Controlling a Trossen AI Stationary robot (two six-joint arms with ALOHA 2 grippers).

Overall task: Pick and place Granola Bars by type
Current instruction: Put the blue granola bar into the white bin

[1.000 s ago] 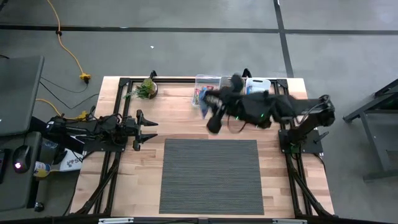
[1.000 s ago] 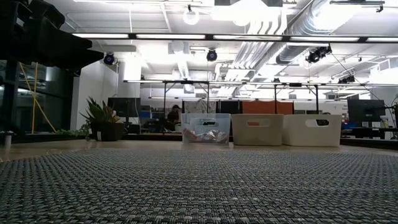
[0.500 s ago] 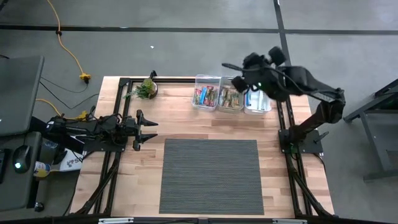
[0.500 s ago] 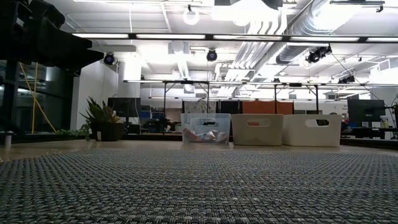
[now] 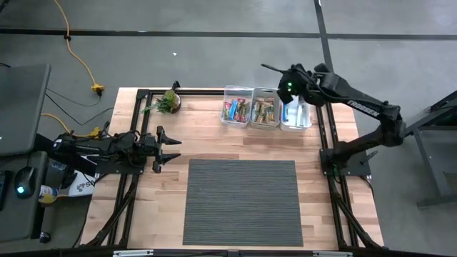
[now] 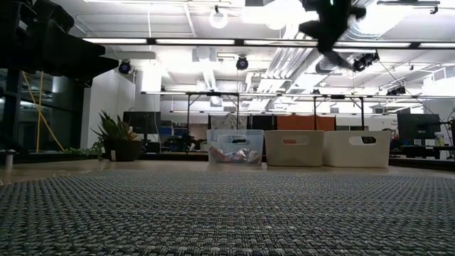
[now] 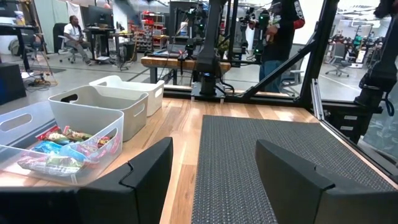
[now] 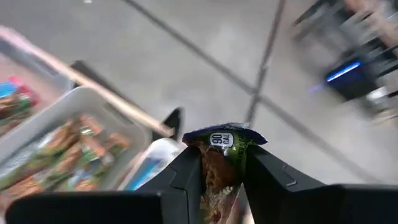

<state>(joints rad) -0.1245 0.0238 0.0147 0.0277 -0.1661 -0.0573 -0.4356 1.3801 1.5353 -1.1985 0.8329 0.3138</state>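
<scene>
My right gripper (image 5: pixel 299 79) hangs high over the far edge of the table, above the three bins, shut on a granola bar (image 8: pixel 221 155) in a green and brown wrapper. It also shows at the top of the low view (image 6: pixel 328 28). The left bin (image 5: pixel 238 111) holds blue and red bars, the middle bin (image 5: pixel 264 113) tan and green ones, the right bin (image 5: pixel 295 114) blue and white ones. My left gripper (image 5: pixel 170 146) waits open at the table's left side, level above the wood. My right gripper pinches the granola bar between its two fingers across the bar's width (image 8: pixel 217 167). The bar's crimped end (image 8: pixel 224 137) sticks out past the fingertips. The fingers slant downward from above. The bar is lifted clear, high above the bins.
A grey woven mat (image 5: pixel 241 202) covers the middle of the table. A small potted plant (image 5: pixel 168 102) stands at the far left. Black frame rails (image 5: pixel 325 135) run along both sides. In the left wrist view a person (image 7: pixel 280 31) stands beyond the table.
My right gripper has swung with the bar from higher up toward the table's far edge and to the right. It has tipped from pointing nearly level to a steeper downward slant. It now shows at the top of the low view.
</scene>
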